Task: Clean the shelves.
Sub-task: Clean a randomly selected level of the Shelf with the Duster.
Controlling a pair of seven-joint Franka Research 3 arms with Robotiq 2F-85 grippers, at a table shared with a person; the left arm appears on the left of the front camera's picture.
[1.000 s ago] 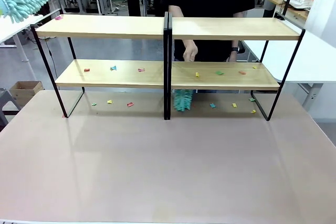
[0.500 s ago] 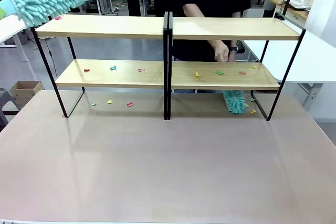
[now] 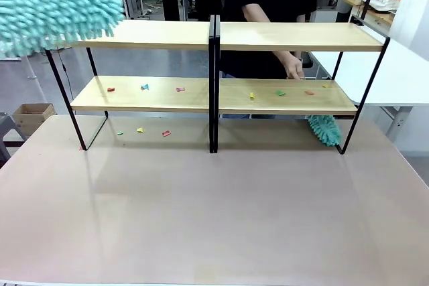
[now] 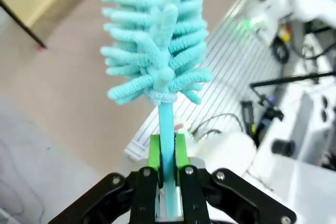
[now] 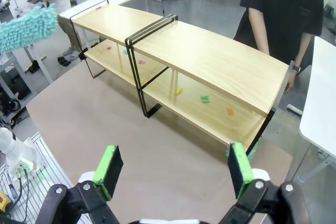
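The shelves (image 3: 134, 34) stand across the far half of the table, with small coloured scraps (image 3: 144, 87) on both lower boards and several on the table under the left unit. In the left wrist view my left gripper (image 4: 167, 148) is shut on the thin handle of a fluffy teal duster (image 4: 155, 35). That duster head (image 3: 57, 8) hangs in the air in front of the shelves, to the left. My right gripper (image 5: 173, 169) is open and high above the table, looking down at the shelves (image 5: 210, 56). A person's hand (image 3: 293, 67) behind the shelves holds a second teal duster (image 3: 325, 129) under the lower right board.
The brown table (image 3: 214, 219) stretches from the shelves to the near edge. A white table (image 3: 402, 72) stands to the right. A cardboard box (image 3: 30, 115) sits on the floor at the left. The person (image 5: 283, 9) stands close behind the right unit.
My duster has moved right and down in the air in front of the left unit. The person's duster swept from the centre to the right end under the lower board, and the scraps there are gone.
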